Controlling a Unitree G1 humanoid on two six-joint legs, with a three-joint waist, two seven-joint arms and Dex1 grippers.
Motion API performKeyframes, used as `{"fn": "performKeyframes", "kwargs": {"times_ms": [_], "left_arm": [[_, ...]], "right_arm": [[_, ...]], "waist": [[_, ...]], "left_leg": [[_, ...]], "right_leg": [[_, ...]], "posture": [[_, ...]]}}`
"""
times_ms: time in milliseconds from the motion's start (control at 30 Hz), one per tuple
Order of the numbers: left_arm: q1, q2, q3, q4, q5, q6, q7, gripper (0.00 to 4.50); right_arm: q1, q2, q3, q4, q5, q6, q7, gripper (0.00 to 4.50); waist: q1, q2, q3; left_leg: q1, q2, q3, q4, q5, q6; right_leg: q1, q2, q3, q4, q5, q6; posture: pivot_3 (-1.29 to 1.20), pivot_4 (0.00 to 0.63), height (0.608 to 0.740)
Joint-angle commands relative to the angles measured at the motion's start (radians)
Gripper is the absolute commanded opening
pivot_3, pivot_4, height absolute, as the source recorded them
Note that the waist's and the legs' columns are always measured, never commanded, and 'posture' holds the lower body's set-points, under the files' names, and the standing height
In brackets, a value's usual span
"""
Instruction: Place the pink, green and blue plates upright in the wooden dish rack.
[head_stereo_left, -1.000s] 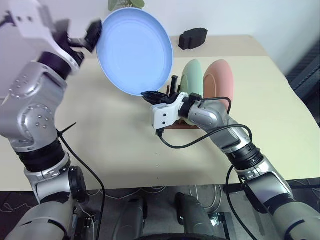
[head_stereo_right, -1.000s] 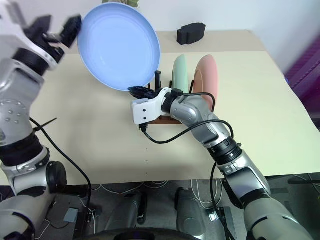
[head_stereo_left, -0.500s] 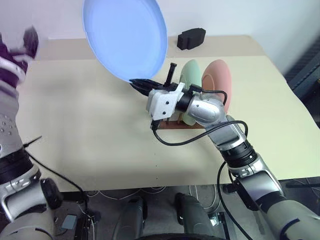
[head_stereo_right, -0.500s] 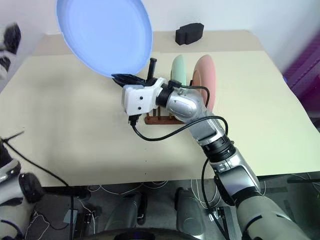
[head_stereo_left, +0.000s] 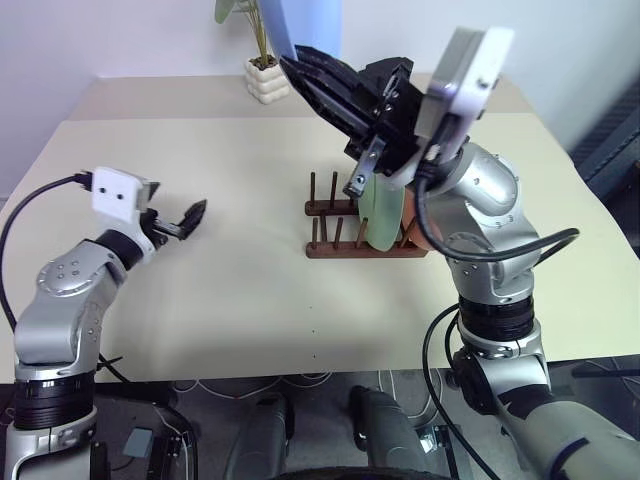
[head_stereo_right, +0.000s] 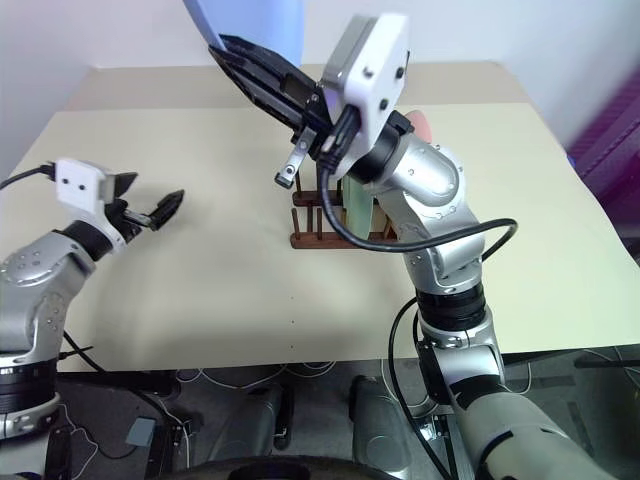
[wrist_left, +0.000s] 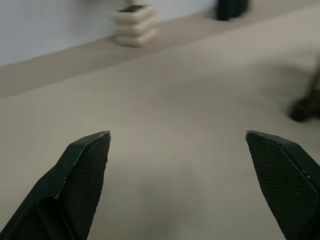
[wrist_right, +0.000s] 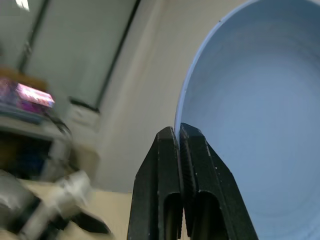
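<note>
Up high, the right gripper (wrist_right: 178, 134) is clamped on the rim of the blue plate (wrist_right: 260, 125), held above the wooden dish rack (head_stereo_left: 340, 222). At three o'clock in that rack the green plate (head_stereo_left: 380, 215) stands upright. Over at nine o'clock, the left gripper (head_stereo_left: 192, 213) hangs spread wide and empty above the table (head_stereo_left: 240, 300).

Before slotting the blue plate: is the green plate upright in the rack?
Upright: the green plate stands on edge between the wooden dish rack's pegs.
</note>
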Motion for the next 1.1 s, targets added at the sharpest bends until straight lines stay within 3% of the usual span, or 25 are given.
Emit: {"fn": "performKeyframes", "kwargs": {"times_ms": [33,233,467,1100], "left_arm": [[0.038,0.002,-0.044,-0.062,-0.02,-0.029,-0.079,4.44],[0.074,0.0,-0.119,-0.086,-0.007,-0.032,-0.14,4.44],[0.091,-0.014,-0.113,-0.121,-0.041,-0.072,-0.192,4.44],[0.098,-0.025,-0.097,-0.129,-0.037,-0.078,-0.187,4.44]], "right_arm": [[0.027,-0.004,-0.04,-0.098,0.188,0.154,-0.063,0.0],[0.089,0.012,-0.089,-0.114,0.459,0.347,-0.212,0.0],[0.117,0.024,-0.138,-0.04,0.614,0.421,-0.365,0.0],[0.188,0.016,-0.18,0.049,0.692,0.448,-0.514,0.0]], "waist": [[0.001,0.0,0.0],[0.003,0.0,0.0],[0.003,0.0,0.0],[0.002,0.0,0.0]], "left_leg": [[0.0,0.0,0.0,0.0,0.0,0.0],[0.0,0.0,0.0,0.001,0.0,0.0],[0.0,0.0,0.001,0.001,0.0,0.0],[-0.001,0.0,0.002,0.001,0.0,0.001]], "right_leg": [[0.0,0.0,0.0,0.0,0.0,0.0],[0.0,0.0,0.0,0.0,-0.001,-0.004],[0.0,0.001,0.0,-0.001,-0.001,-0.004],[0.001,0.001,0.0,-0.002,-0.001,-0.003]], "posture": [[0.0,0.15,0.736],[0.0,0.15,0.736],[0.0,0.15,0.736],[0.0,0.15,0.736]]}}
